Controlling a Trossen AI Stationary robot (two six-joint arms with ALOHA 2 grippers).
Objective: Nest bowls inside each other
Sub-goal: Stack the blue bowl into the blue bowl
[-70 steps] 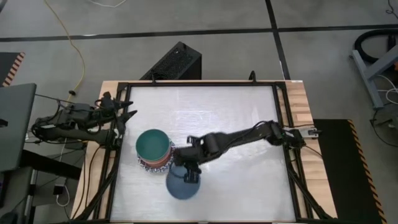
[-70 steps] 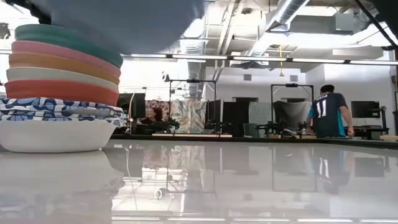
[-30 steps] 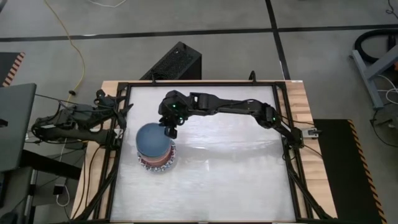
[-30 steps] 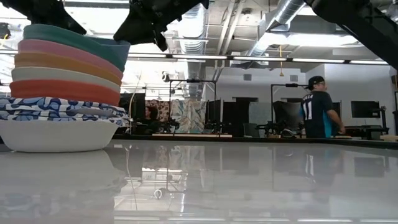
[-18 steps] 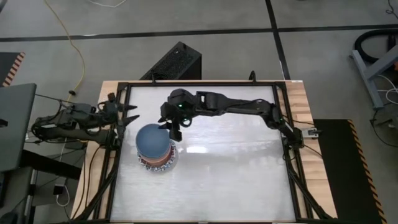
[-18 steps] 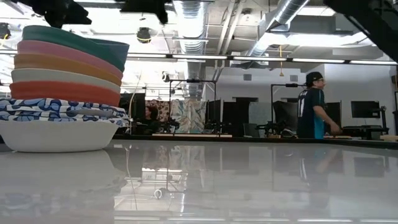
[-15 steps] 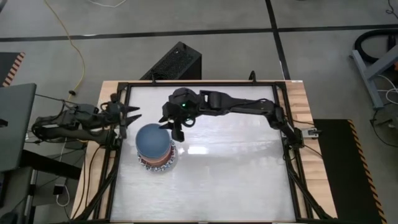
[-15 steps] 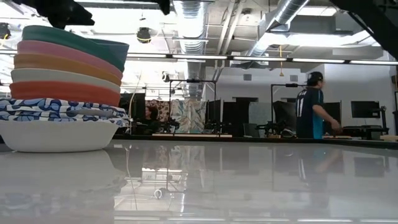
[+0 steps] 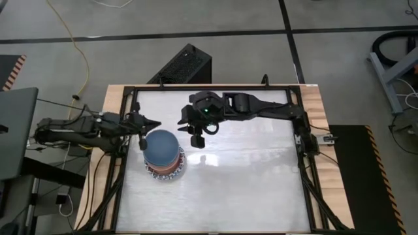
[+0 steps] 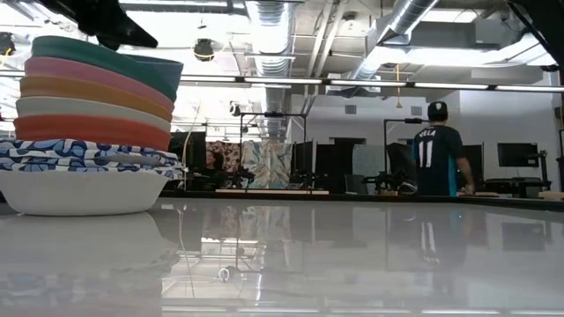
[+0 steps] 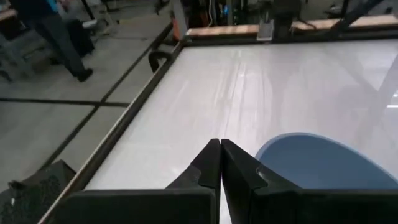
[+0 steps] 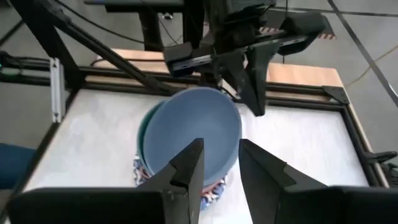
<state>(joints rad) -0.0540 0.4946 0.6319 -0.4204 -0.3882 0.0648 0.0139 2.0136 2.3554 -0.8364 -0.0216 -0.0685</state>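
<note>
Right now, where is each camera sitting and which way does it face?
High: overhead, looking straight down; both arms, bowl stack.
Low: at tabletop height, looking level across; stack close, a person beyond.
Left wrist: looks past the shut left gripper at the blue bowl.
Right wrist: looks past the open right gripper down at the stack.
All four share the stack.

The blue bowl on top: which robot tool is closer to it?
Left. The left tool sits at the blue bowl's rim; the right tool hangs farther off beside it.
</note>
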